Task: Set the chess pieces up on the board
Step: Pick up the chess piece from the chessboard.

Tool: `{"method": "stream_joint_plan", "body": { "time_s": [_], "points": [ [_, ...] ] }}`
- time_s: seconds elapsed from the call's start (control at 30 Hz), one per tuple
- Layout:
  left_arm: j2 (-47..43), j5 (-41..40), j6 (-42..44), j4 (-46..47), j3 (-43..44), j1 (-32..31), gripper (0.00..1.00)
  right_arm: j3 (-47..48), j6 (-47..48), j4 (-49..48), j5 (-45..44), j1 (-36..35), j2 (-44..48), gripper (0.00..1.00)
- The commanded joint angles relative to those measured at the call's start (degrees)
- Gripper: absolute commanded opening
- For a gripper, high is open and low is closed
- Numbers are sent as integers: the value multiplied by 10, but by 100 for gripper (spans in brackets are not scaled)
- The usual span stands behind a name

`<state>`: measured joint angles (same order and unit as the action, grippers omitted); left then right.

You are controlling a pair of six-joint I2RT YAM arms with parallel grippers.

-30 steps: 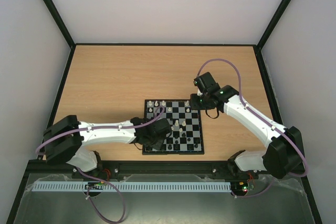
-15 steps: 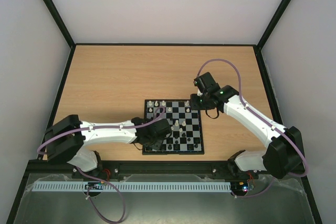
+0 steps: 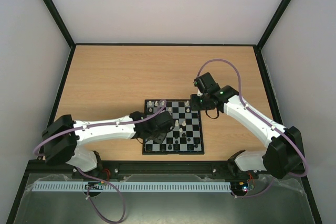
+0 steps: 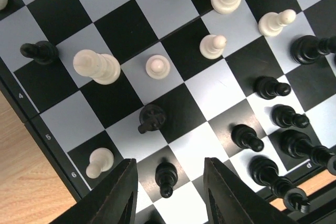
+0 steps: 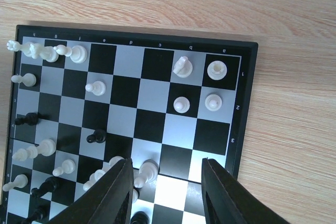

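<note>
**2 arms over the little chessboard**

The board (image 3: 191, 114) lies flat on the wooden tabletop (image 3: 115, 77). It is close to the near edge, about midway between the left and right edges. The chess pieces (image 4: 97, 66) stand on it, with cream-white ones and black ones mixed up across the squares.

The left fingers (image 4: 118, 198) hang over the left half of the board. They are wide apart and hold nothing. In the left wrist view, 1 small black pawn (image 4: 166, 178) stands on the board in the gap between them, with space on both sides. A bunch of black pieces (image 4: 291, 116) crowds along 1 edge of the board close by.

The right fingers (image 5: 220, 192) hang over the far right corner of the board. They are apart too and hold nothing. In the right wrist view, 4 white pieces sit in that corner. The 2 edge pieces (image 5: 216, 69) stand in the last row, and the 2 white pawns (image 5: 212, 101) stand just in front of them. A white piece (image 5: 147, 170) stands on the board just beside 1 of these fingers.
</note>
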<state>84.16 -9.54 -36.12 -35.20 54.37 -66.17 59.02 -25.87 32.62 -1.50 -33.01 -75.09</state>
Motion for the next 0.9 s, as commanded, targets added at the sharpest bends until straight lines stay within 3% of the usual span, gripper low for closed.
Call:
{"method": "stream_joint_plan", "body": {
  "time_s": [0.0, 0.87],
  "points": [
    [15, -2, 34, 0, 6, 15, 38, -9, 6, 10, 2, -4, 10, 36],
    [67, 28, 95, 56, -4, 56, 37, -10, 7, 10, 2, -5, 9, 37]
  ]
}}
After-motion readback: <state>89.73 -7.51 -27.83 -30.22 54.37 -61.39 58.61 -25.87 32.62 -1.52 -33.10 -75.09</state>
